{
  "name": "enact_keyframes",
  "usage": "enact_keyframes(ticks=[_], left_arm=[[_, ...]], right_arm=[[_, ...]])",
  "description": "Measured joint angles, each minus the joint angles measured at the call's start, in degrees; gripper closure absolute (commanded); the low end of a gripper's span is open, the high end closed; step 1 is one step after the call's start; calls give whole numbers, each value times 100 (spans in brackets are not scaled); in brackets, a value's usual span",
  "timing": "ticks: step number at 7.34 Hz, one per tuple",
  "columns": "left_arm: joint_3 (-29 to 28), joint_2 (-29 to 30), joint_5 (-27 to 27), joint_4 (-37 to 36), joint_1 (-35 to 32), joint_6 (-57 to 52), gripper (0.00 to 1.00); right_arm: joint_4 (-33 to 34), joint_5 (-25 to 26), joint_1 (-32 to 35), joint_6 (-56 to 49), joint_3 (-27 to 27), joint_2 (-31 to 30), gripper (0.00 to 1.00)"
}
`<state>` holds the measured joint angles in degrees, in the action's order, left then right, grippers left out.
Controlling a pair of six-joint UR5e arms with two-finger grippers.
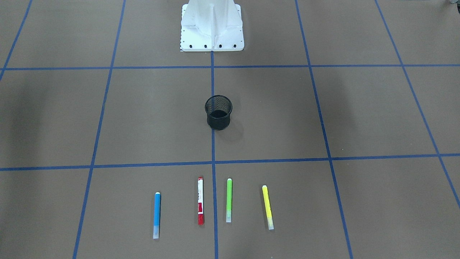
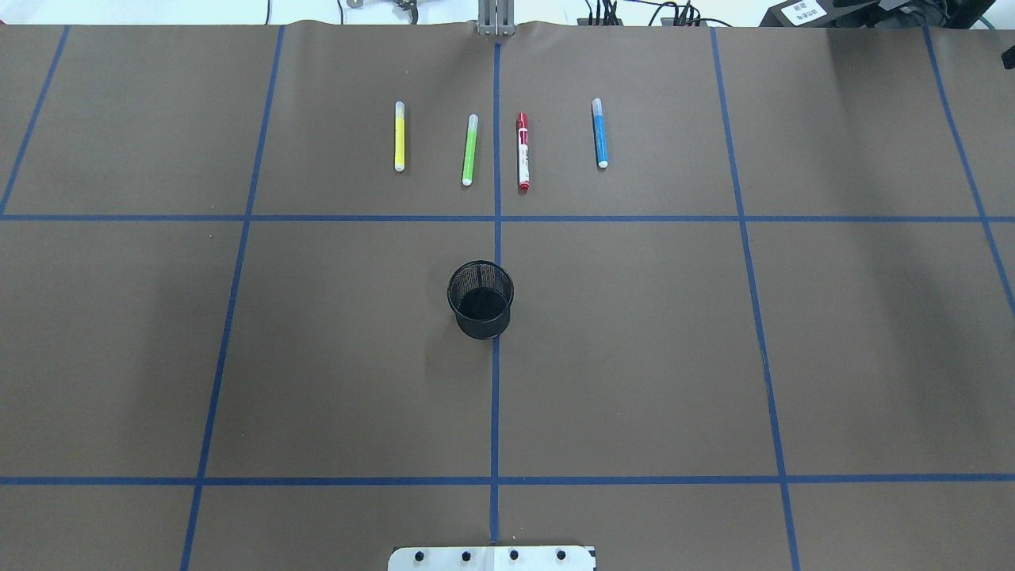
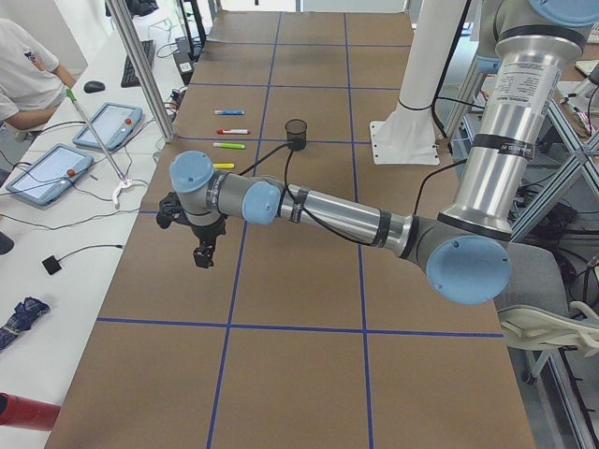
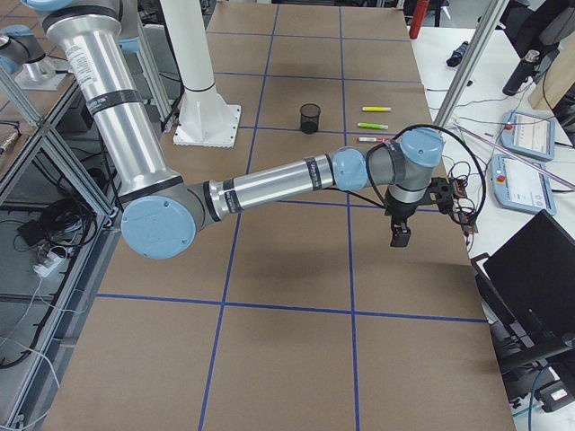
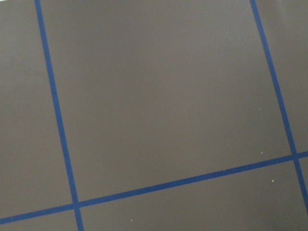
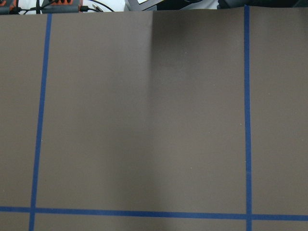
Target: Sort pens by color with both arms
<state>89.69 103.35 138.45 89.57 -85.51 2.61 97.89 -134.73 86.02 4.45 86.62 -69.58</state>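
Note:
Four pens lie side by side on the brown table: blue [image 1: 156, 215], red with a white label [image 1: 200, 201], light green [image 1: 229, 199] and yellow [image 1: 267, 207]. In the overhead view they lie at the far side: yellow [image 2: 400, 136], green [image 2: 469, 149], red [image 2: 522, 151], blue [image 2: 599, 133]. My left gripper [image 3: 204, 253] shows only in the exterior left view, hovering over bare table away from the pens. My right gripper [image 4: 399, 238] shows only in the exterior right view, likewise over bare table. I cannot tell whether either is open or shut.
A black wire-mesh cup [image 2: 480, 300] stands upright at the table's middle, on the centre blue tape line. The white pedestal base [image 1: 212, 27] stands at the robot's edge. Tablets and cables [image 3: 56, 168] lie on a side bench beyond the far table edge.

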Motion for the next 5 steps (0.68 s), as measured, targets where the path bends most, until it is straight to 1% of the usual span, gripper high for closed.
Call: enact_keyframes(ticks=[2, 3, 5], left_arm=[[-182, -68, 22, -213, -165, -528, 0], [-180, -96, 3, -322, -201, -622, 0], [-138, -177, 27, -349, -227, -661, 0]], right_arm=[[136, -6, 15, -299, 272, -309, 0], [80, 26, 9, -318, 452, -516, 0], [-37, 31, -2, -307, 704, -689, 0]])
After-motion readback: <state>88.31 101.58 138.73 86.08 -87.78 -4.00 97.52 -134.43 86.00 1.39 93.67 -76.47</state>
